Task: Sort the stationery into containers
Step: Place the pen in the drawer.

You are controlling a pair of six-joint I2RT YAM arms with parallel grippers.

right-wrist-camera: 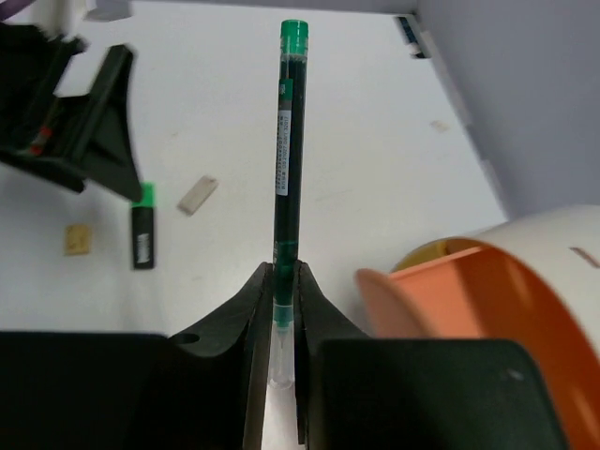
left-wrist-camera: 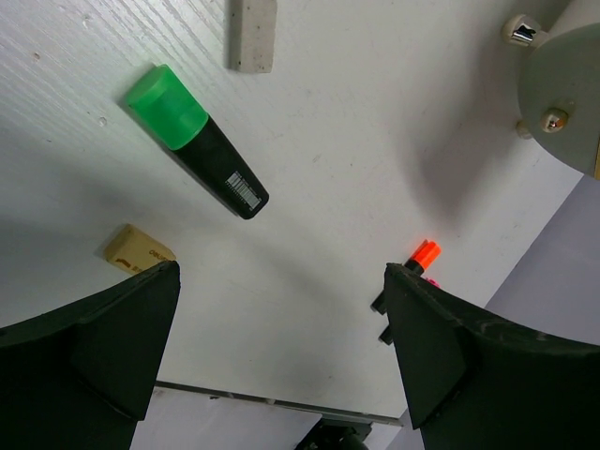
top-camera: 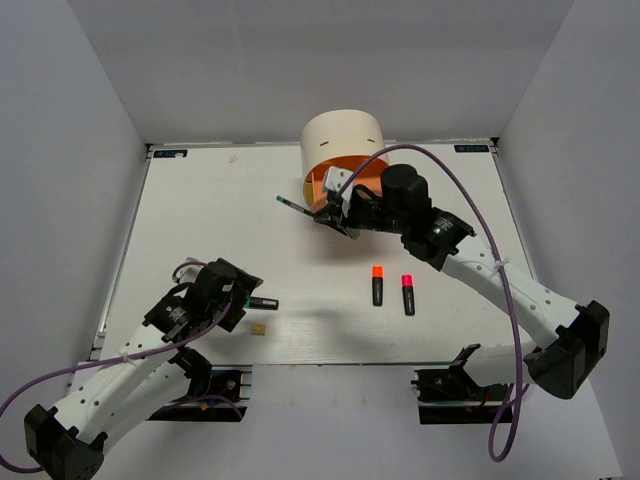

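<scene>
White paint covers the surface (top-camera: 200, 220), and its faint wood grain shows close up in the left wrist view. Plain pale-grey walls (top-camera: 60, 120) close it in on the far side and on both flanks.

The right pincer (right-wrist-camera: 281, 291) is clamped narrowly on a dark-green pen (right-wrist-camera: 288, 141). The pen sticks straight out past the fingertips, its green cap at the far end and well above the surface. Just beside this pincer stands the open peach-orange drawer (right-wrist-camera: 469, 300) of the cream half-cylinder unit (top-camera: 343, 135), which sits against the far wall. The pen is not over the drawer; it points away from it.

The left pincer (left-wrist-camera: 281, 319) hangs low with its jaws spread wide and nothing between them. Ahead of its tips a green-capped highlighter (left-wrist-camera: 197, 141) lies flat. A tan block (left-wrist-camera: 139, 250) sits close by one finger, and a white eraser (left-wrist-camera: 251, 35) lies farther out, beyond the highlighter's cap.

An orange-capped highlighter (top-camera: 378, 285) and a pink-capped highlighter (top-camera: 408, 294) lie near each other, not touching. Both are on the surface well behind the right pincer, toward the arm bases.
</scene>
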